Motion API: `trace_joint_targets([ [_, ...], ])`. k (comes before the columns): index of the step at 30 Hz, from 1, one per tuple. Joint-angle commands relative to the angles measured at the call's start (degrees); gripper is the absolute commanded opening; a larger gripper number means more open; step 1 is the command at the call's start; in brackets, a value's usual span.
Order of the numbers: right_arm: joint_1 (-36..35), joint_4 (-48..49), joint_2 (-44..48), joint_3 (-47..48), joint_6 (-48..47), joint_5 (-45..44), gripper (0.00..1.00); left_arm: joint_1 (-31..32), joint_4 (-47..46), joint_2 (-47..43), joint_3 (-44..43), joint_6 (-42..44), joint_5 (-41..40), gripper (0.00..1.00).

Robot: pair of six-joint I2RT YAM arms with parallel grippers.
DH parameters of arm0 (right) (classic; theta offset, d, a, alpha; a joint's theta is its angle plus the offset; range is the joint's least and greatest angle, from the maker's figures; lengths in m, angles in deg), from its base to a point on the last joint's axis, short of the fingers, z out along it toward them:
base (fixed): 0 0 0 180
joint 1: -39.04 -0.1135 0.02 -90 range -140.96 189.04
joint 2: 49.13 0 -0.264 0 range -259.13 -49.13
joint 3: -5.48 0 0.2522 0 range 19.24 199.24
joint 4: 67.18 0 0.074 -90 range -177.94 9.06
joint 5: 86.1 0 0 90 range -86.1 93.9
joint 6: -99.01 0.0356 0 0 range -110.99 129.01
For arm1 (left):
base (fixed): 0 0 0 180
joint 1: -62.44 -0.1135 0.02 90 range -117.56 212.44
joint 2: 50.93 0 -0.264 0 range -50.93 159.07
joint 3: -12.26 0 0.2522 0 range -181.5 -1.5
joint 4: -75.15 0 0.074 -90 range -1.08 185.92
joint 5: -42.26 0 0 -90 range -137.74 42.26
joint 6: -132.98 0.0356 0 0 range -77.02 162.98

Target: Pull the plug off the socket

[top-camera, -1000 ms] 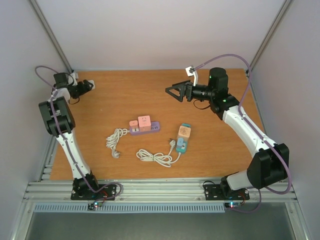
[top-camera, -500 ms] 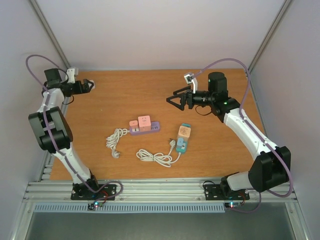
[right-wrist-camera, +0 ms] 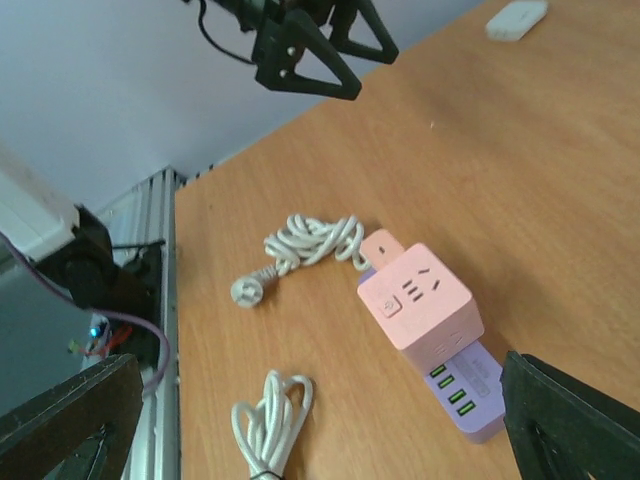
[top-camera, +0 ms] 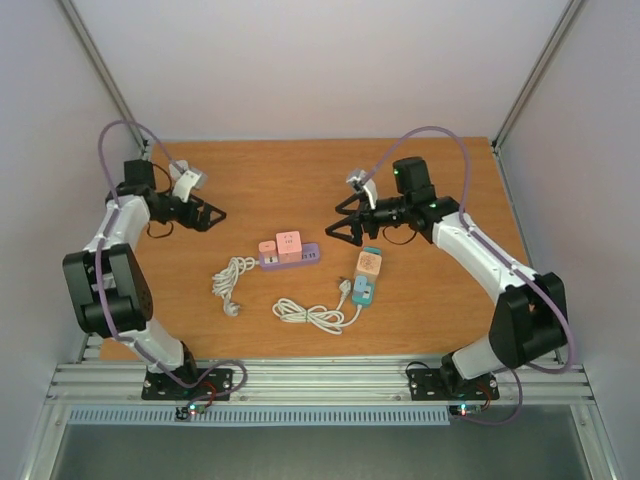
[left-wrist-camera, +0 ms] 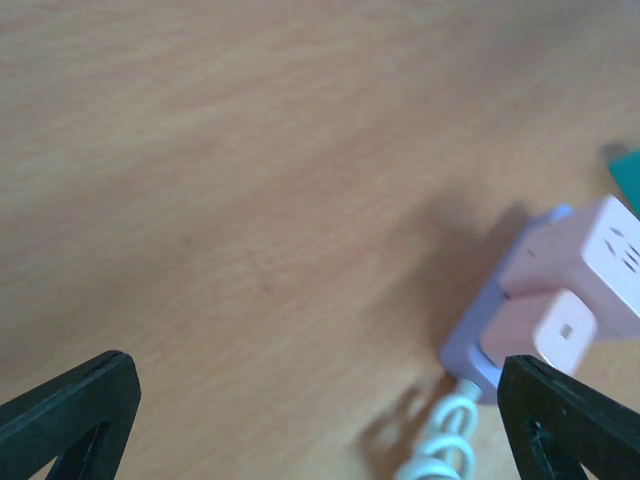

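Observation:
A purple power strip lies mid-table with a large pink cube plug and a smaller pink plug seated in it. Its white cord is bundled to the left. My left gripper is open and empty, left of the strip and apart from it. Its wrist view shows the strip's end, the cube and the small plug at right. My right gripper is open and empty, hovering right of the strip. Its wrist view shows the cube on the strip.
A teal power strip with an orange cube and a blue plug lies to the right. Its white cord is coiled toward the front. A small white object lies on the table in the right wrist view.
Both arms have swung in toward the middle. The left gripper came from the back left corner toward the purple strip. The right gripper dropped and moved left toward the strips.

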Motion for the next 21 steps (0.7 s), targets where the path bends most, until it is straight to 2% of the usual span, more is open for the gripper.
trace_joint_targets([
  [1,-2.62,-2.66,-3.54,0.44,-11.29,-0.02,0.99,2.27,0.55,-5.84,4.89,7.51,1.00,1.00],
  [7,-6.26,-1.58,-8.77,1.59,-16.88,-3.19,0.98,5.47,6.97,-8.31,6.79,16.06,4.29,1.00],
  [13,-11.32,-3.27,-14.99,4.81,-24.78,-10.37,0.98,10.86,2.74,-11.30,12.73,21.80,3.40,1.00],
  [21,-13.58,-2.50,-23.37,11.83,-31.06,-14.33,0.98,12.19,1.37,-11.40,16.09,30.20,6.85,0.99],
])
